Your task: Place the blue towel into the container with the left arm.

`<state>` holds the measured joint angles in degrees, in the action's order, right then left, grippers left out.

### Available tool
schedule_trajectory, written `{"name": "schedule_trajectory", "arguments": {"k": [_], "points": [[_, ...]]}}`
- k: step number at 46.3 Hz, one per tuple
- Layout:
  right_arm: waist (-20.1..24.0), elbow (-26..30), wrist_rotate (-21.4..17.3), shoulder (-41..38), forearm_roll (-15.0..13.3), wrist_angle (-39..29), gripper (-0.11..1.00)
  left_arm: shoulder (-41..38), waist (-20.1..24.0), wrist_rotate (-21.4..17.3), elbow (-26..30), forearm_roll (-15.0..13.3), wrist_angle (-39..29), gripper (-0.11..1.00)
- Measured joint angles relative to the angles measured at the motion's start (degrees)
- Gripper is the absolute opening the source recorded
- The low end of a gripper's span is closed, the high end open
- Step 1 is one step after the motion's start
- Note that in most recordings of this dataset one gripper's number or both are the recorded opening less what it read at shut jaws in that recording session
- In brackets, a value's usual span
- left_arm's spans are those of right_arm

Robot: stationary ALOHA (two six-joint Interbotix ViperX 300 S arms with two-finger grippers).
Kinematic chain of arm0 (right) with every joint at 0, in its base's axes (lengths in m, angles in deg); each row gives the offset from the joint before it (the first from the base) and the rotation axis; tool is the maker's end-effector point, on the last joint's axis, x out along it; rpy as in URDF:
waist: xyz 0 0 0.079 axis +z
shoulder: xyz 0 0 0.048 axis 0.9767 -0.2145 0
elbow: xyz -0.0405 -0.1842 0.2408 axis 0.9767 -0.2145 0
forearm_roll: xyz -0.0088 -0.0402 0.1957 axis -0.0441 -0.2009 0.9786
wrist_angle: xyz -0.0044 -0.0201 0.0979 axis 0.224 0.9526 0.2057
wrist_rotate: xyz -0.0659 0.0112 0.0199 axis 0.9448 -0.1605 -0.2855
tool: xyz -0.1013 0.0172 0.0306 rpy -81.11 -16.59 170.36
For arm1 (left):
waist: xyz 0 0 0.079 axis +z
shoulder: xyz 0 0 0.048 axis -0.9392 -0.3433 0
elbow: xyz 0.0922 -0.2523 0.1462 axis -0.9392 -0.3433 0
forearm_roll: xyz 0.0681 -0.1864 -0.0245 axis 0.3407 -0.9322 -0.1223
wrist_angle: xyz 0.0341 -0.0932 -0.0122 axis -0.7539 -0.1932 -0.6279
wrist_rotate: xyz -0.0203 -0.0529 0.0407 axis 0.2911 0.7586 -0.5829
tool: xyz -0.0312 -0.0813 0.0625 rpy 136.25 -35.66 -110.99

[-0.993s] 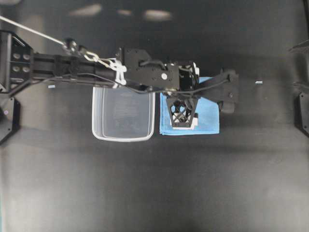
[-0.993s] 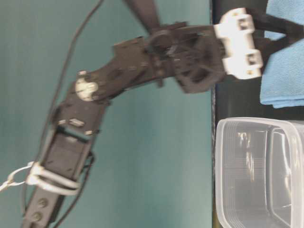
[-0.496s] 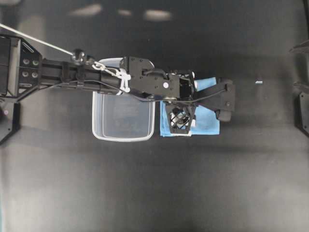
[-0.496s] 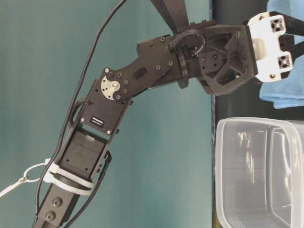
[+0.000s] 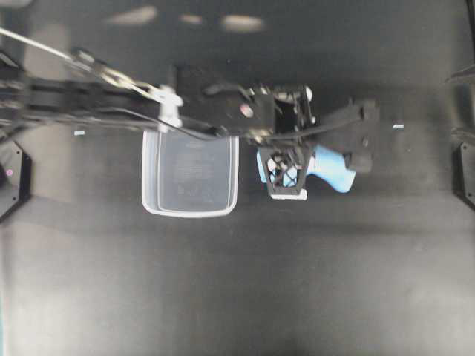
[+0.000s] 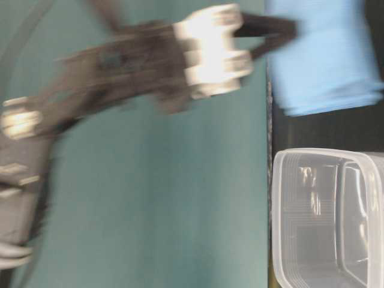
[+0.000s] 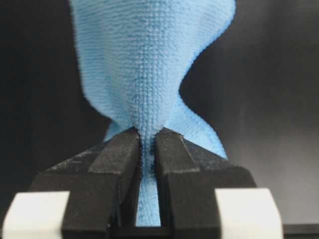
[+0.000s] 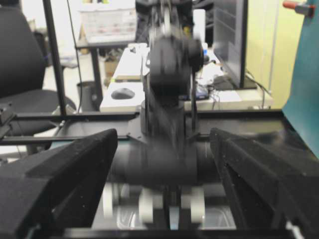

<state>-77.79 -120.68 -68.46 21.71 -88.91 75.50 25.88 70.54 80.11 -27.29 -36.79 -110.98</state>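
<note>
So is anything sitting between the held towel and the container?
No. In the overhead view only a bare strip of black table separates the blue towel, pinched in the left gripper, from the container.

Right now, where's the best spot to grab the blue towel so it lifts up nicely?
Pinch a raised fold near the middle of the blue towel, coming straight down from above. The left hand holds it just that way: both fingers squeeze one ridge of cloth, and the soft rest drapes from it beside the container.
</note>
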Motion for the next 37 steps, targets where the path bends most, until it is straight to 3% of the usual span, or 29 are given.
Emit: {"name": "schedule_trajectory", "arguments": {"k": [6, 14, 29, 37], "points": [[0.0, 0.0, 0.0, 0.1, 0.1, -0.1, 0.74, 6.1, 0.4, 0.1, -0.6, 0.0, -6.1, 0.06], [0.0, 0.0, 0.0, 0.1, 0.1, -0.1, 0.74, 15.0, 1.8, 0.2, -6.1, 0.0, -11.2, 0.06], [0.0, 0.0, 0.0, 0.1, 0.1, 0.0, 0.74, 28.1, 2.5, 0.6, -26.5, 0.0, -5.7, 0.06], [0.1, 0.0, 0.0, 0.1, 0.1, -0.1, 0.74, 30.0, 3.6, 0.6, -31.3, 0.0, -3.3, 0.06]]}}
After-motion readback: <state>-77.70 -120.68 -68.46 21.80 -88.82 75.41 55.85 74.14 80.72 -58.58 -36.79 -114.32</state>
